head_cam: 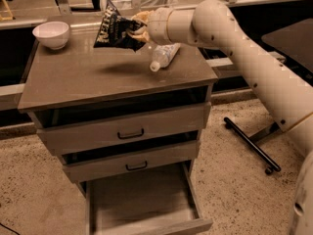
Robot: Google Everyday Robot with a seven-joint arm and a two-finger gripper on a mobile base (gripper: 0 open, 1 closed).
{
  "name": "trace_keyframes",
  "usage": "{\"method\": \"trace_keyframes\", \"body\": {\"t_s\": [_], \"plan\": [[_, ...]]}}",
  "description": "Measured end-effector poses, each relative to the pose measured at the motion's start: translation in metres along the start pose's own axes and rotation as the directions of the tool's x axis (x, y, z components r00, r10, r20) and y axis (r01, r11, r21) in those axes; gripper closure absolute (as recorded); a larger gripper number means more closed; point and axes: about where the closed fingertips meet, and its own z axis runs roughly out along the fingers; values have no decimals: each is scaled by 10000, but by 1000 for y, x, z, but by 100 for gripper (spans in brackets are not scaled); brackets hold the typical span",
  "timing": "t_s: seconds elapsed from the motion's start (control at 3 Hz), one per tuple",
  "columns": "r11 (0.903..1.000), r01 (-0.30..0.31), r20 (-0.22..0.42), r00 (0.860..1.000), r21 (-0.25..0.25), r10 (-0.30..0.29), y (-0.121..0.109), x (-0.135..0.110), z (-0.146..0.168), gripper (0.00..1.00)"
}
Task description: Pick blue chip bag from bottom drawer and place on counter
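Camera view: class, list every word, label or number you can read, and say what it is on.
Chip bag, held by the gripper above the counter: pale lettering, too blurred to read.
Bottle: no readable label.
Bowl: no text.

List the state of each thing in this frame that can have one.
gripper: above the counter, shut on the blue chip bag.
blue chip bag: crinkled, held in the air, off the counter.
clear plastic bottle: lying on its side on the counter.
white bowl: upright, at the counter's far left corner.
bottom drawer: pulled open.
top drawer: pushed in.
middle drawer: pushed in.
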Motion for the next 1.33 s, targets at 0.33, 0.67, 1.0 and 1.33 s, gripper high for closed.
{"method": "trace_keyframes", "body": {"t_s": [0.33, 0.67, 1.0, 1.33], "plan": [[9971, -755, -673, 9949, 40, 756, 23, 22, 32, 43], [9973, -738, -499, 9960, 25, 738, 20, 17, 29, 12], [9970, -775, -422, 9961, 21, 775, 20, 15, 29, 0], [9970, -776, 511, 9957, -64, 779, 11, -14, 12, 0]]}}
